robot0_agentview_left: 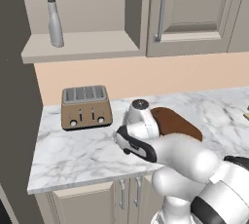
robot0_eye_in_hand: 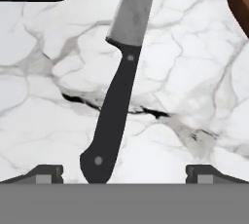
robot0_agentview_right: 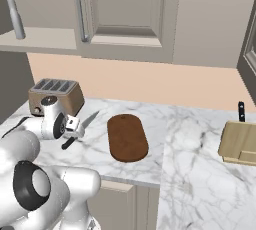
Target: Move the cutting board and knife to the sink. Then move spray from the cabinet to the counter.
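The knife (robot0_eye_in_hand: 119,84) is lying flat on the marble worktop (robot0_agentview_right: 190,174), between the toaster (robot0_agentview_right: 54,95) and the cutting board (robot0_agentview_right: 127,137) — its long axis running from the black handle near the robot to the blade tip pointing toward the back wall. No writing is showing on it. The tool (robot0_eye_in_hand: 124,172) is hovering above the handle, jaws spread fully wide, gripping nothing. The spray (robot0_agentview_left: 53,17) is standing upright on the cabinet (robot0_agentview_left: 87,47) shelf.
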